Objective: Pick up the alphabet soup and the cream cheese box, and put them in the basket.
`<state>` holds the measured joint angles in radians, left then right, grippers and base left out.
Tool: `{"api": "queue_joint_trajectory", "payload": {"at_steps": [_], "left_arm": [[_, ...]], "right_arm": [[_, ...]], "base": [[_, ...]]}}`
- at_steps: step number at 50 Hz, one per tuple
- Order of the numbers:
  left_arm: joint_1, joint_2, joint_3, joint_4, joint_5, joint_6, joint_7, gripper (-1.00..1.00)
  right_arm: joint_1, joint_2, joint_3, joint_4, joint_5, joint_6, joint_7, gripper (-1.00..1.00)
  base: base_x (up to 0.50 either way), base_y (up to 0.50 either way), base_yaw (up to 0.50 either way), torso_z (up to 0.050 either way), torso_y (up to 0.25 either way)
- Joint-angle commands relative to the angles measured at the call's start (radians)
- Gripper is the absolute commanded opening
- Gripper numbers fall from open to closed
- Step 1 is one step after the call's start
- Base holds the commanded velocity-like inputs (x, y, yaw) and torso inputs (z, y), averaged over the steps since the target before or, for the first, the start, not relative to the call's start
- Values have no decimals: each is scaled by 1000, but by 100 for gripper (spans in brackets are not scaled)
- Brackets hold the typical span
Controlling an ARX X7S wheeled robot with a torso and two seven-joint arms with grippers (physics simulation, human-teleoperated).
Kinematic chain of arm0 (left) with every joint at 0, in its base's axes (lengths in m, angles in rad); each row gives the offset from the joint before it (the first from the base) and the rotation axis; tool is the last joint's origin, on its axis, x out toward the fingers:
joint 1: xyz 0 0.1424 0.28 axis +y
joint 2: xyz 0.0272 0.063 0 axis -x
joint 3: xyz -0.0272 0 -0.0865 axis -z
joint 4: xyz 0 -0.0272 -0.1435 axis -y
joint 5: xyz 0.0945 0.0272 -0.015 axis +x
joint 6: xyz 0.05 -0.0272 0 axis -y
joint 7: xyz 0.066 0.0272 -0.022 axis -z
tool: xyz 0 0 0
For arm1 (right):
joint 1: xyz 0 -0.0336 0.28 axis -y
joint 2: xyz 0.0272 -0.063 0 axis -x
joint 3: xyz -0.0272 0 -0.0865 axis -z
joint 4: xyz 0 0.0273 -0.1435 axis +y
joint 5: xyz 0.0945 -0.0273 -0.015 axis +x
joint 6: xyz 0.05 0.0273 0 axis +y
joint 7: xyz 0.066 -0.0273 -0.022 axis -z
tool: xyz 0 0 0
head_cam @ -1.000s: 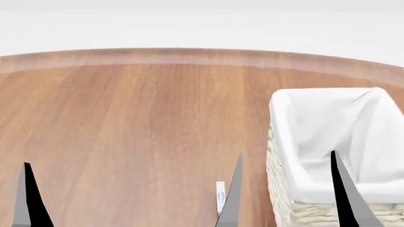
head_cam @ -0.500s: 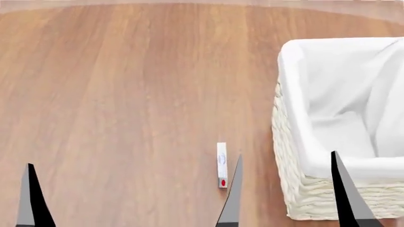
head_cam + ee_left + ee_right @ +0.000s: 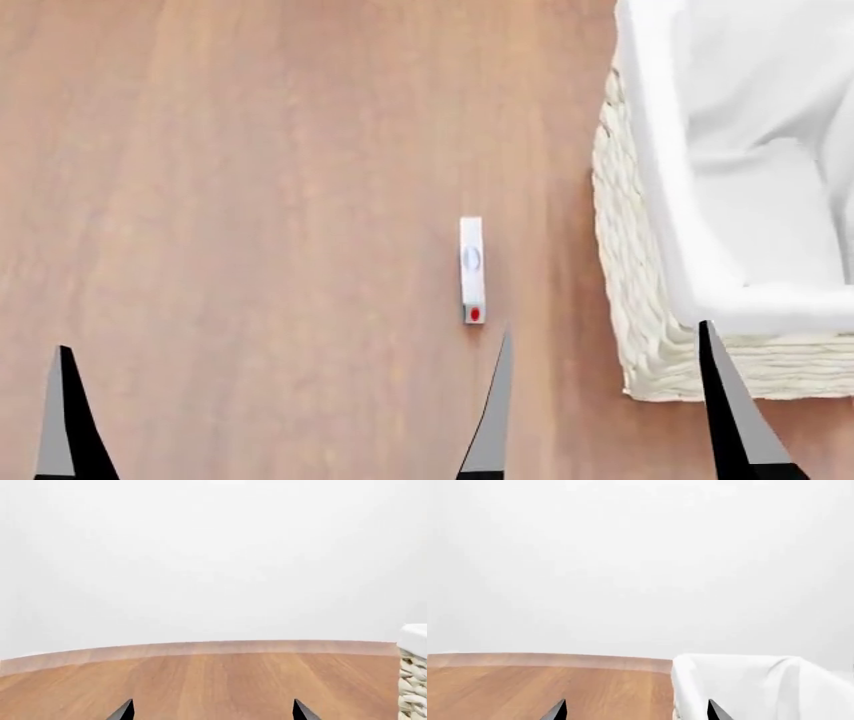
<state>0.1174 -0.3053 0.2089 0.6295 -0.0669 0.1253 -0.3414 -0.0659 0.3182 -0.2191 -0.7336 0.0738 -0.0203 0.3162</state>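
The cream cheese box (image 3: pixel 471 270) stands on its thin edge on the wooden table (image 3: pixel 267 200), white with a blue oval and a red dot. It sits just left of the basket (image 3: pixel 641 300), whose white liner folds over the rim. My right gripper (image 3: pixel 607 420) is open and empty, its left fingertip (image 3: pixel 499 390) a little nearer than the box. In the right wrist view the right gripper (image 3: pixel 636 711) faces the basket (image 3: pixel 747 685). One left fingertip (image 3: pixel 62 400) shows at the lower left. My left gripper (image 3: pixel 212 712) is open and empty. The alphabet soup is out of view.
The basket's corner (image 3: pixel 413 680) shows at the side of the left wrist view. Beyond the table's far edge (image 3: pixel 200 647) there is only a plain white background.
The head view has tilted downward: the cream cheese box and basket slid up the picture and the table's far edge left the frame. Both grippers keep their places in the view.
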Motion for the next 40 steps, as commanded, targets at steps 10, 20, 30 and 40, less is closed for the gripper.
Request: {"api": "queue_joint_trajectory", "payload": {"at_steps": [10, 20, 30, 40], "left_arm": [[0, -6, 4, -5, 0, 12, -9, 100], [7, -11, 2, -12, -15, 44, -10, 100], [8, -14, 4, -11, -19, 49, -14, 100], [4, -15, 6, -15, -23, 52, -18, 100]], "right_arm": [[3, 5, -8, 5, -1, -1, 8, 100], [-1, 8, -11, 4, 0, -5, 14, 100], [-2, 12, -7, 1, 14, -6, 17, 100], [0, 15, -11, 4, 19, -8, 19, 100]], "base": [[0, 0, 0, 0, -242], [0, 0, 0, 0, -25], [0, 0, 0, 0, 0], [0, 0, -168, 0, 0]]}}
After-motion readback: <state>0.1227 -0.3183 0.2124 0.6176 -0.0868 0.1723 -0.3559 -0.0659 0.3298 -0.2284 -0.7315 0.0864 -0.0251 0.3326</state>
